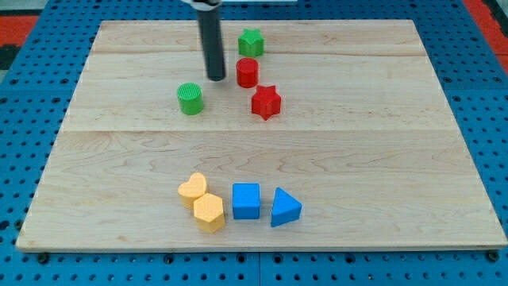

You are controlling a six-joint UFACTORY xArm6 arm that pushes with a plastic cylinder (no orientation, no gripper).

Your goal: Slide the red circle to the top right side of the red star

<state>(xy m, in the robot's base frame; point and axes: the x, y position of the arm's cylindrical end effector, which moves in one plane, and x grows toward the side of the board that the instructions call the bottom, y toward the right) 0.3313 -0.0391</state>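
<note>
Just left of the red circle block (247, 72) sits my tip (216, 78), the lower end of the dark rod, close beside it but with a sliver of wooden board (381, 119) showing between, so no contact as far as I can tell. Red circle lies up-left of the red star block (267, 102), nearly touching it, green star block (251, 41) just above. Rod has no jaws, holds nothing; push likely needs to go rightward.
</note>
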